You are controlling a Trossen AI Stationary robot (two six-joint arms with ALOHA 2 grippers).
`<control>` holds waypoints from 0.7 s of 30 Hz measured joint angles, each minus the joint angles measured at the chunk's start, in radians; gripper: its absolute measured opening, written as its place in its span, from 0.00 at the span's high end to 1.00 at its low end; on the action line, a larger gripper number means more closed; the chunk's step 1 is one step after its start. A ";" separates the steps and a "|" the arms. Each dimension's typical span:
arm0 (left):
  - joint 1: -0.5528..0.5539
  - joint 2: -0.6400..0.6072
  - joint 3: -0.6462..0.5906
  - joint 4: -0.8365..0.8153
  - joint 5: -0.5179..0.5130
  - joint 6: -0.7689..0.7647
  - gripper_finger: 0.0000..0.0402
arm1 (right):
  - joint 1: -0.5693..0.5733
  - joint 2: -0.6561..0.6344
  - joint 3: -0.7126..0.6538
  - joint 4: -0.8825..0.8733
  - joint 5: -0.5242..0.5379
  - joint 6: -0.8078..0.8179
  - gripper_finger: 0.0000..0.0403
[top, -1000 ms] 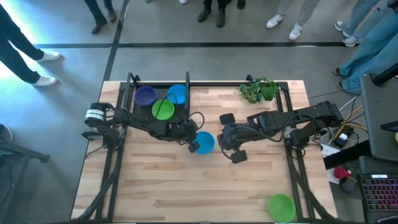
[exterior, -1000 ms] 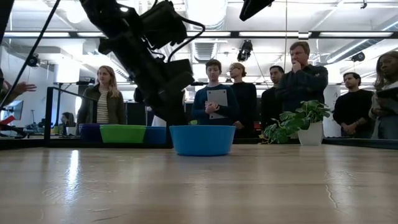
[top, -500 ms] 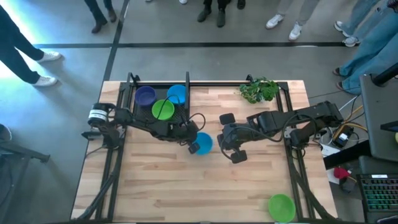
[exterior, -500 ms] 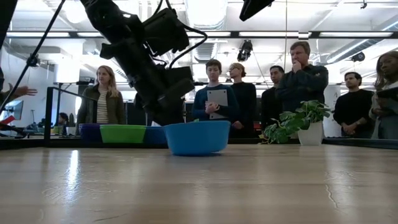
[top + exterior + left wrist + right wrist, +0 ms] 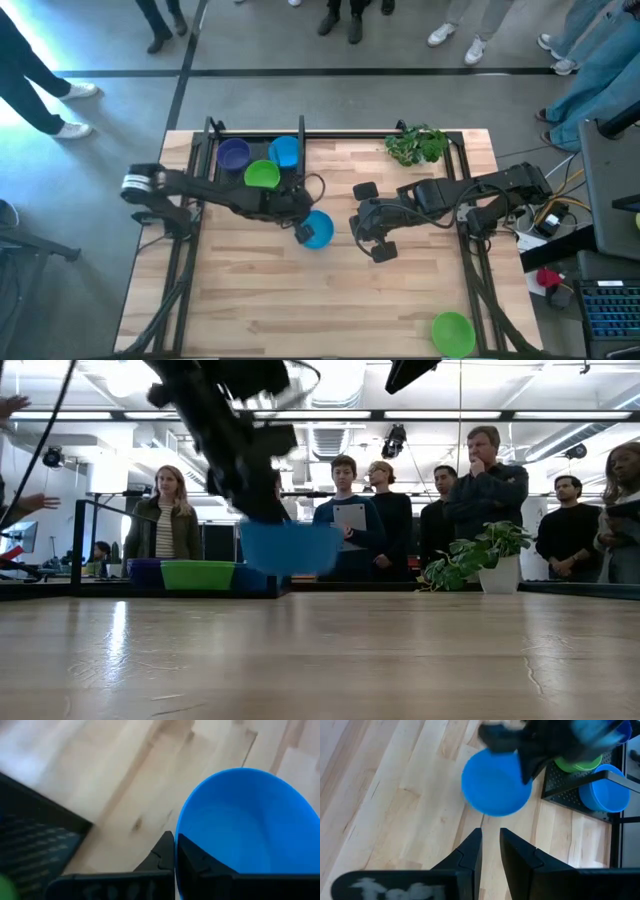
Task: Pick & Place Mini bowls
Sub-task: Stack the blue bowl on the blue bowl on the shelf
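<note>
Left gripper point(image 5: 303, 231) pinches blue bowl point(image 5: 317, 229) by rim, lifted off table point(image 5: 300, 310) for carrying. Right gripper point(image 5: 490, 847) waits nearby, fingers slightly apart, empty.

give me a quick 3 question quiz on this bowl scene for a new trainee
1. True or false: the blue bowl held by the left tool rests on the table.
2. Which bowl sits alone near the table's front right corner? A) purple B) lime green C) blue
3. Fill in: the right tool is empty, its fingers a little ____.

Key
1. False. In the low view the bowl hangs clear above the wood, its rim pinched by the left tool.
2. B, the lime green bowl; the purple bowl sits at the back left with another green and another blue bowl.
3. Apart.
</note>
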 joint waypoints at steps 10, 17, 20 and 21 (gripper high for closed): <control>0.017 -0.332 0.013 -0.221 -0.041 0.001 1.00 | 0.000 0.000 0.000 -0.006 0.001 -0.007 0.84; 0.104 -0.495 0.013 -0.310 -0.130 0.003 1.00 | 0.000 0.000 0.000 -0.006 0.001 -0.010 0.84; 0.178 -0.530 0.014 -0.336 -0.136 0.031 1.00 | 0.000 0.000 0.000 -0.006 0.001 -0.009 0.84; 0.207 -0.536 0.014 -0.345 -0.135 0.048 1.00 | 0.000 0.000 0.000 -0.006 0.001 -0.009 0.84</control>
